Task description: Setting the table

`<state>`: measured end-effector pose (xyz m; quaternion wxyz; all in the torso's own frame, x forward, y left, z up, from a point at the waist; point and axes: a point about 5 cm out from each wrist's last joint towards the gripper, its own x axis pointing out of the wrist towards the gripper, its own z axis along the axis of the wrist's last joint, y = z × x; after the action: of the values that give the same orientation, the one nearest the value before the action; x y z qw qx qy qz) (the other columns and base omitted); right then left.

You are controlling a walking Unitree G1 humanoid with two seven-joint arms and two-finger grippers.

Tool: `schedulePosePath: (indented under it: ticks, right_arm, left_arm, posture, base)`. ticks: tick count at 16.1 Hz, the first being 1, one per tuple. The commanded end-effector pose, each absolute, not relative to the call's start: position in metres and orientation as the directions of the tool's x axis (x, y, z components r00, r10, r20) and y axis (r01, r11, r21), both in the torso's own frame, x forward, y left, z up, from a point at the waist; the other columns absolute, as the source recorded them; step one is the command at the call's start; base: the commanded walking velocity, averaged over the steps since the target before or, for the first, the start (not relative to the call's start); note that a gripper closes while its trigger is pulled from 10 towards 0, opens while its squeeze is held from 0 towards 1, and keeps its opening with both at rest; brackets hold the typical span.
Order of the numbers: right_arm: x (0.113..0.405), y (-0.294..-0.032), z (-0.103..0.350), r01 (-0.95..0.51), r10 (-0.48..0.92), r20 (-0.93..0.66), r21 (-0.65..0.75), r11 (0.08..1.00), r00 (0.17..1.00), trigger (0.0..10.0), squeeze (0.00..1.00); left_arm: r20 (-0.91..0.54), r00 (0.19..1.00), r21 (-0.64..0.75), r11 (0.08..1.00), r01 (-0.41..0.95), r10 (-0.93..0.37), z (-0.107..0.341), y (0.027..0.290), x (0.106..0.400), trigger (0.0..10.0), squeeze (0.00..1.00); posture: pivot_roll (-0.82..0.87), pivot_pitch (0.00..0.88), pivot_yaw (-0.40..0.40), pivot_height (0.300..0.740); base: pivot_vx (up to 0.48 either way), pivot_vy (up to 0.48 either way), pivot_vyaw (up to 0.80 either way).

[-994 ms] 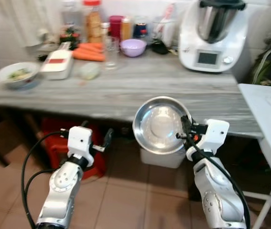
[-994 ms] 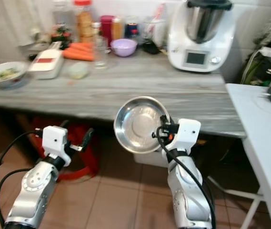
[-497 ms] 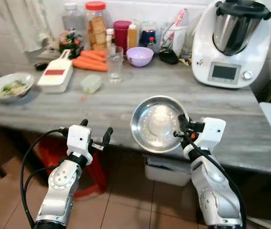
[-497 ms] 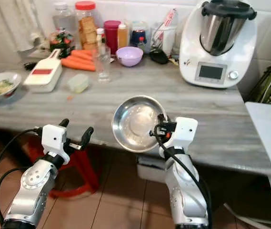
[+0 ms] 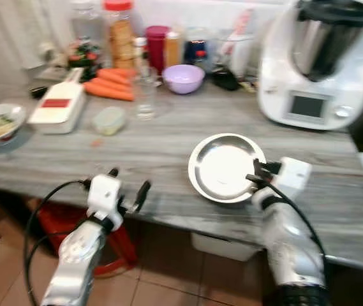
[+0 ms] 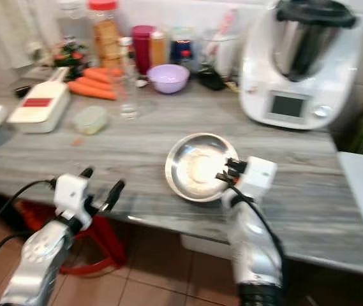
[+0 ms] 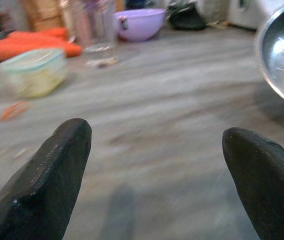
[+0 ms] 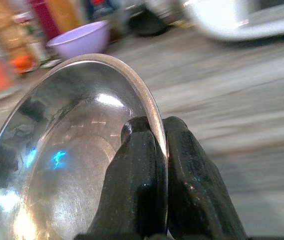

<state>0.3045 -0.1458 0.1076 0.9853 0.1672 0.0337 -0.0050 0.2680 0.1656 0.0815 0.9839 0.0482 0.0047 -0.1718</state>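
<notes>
The right gripper [image 8: 154, 145], jaws clamped on the rim of a steel bowl [image 5: 222, 167], holds it tilted over the grey table [image 5: 149, 137]; levelling it before release (the rim grip is thin) looks wise. The left gripper [image 7: 151, 165] waits, jaws apart.

No text, label or number is legible on the jars, appliance or anything else.

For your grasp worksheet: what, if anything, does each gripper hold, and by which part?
The right gripper pinches the steel bowl by its rim; the left gripper holds nothing.
</notes>
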Motion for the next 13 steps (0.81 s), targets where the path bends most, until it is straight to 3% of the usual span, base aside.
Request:
schedulePosePath:
  ticks: [1,5,12,13]
  right_arm:
    - [0.309,-0.147,0.105,0.051,-0.018,-0.098,0.342,0.938,0.995,10.0,0.00]
    - [0.319,-0.133,0.096,0.058,0.021,-0.190,0.405,0.912,0.982,10.0,0.00]
    - [0.331,-0.110,0.095,0.061,0.072,-0.257,0.473,0.879,0.964,10.0,0.00]
    - [0.334,-0.109,0.097,0.063,0.070,-0.258,0.474,0.878,0.964,10.0,0.63]
  left_arm:
    - [-0.002,0.911,0.102,0.906,0.410,-0.412,0.088,0.158,0.265,10.0,0.00]
    - [-0.032,0.837,0.097,0.832,0.546,-0.546,0.090,0.160,0.252,10.0,0.00]
    - [-0.063,0.755,0.090,0.750,0.655,-0.652,0.091,0.153,0.246,10.0,0.00]
    - [-0.067,0.747,0.085,0.742,0.665,-0.662,0.091,0.151,0.246,10.0,0.00]
  posture:
    - [0.03,0.000,-0.002,0.740]
    - [0.04,0.000,-0.002,0.740]
    - [0.03,0.000,0.001,0.740]
    - [0.03,0.000,0.000,0.740]
  base:
    - [0.000,0.000,0.00]
    - [0.000,0.000,0.00]
    - [0.000,0.000,0.00]
    - [0.000,0.000,0.00]
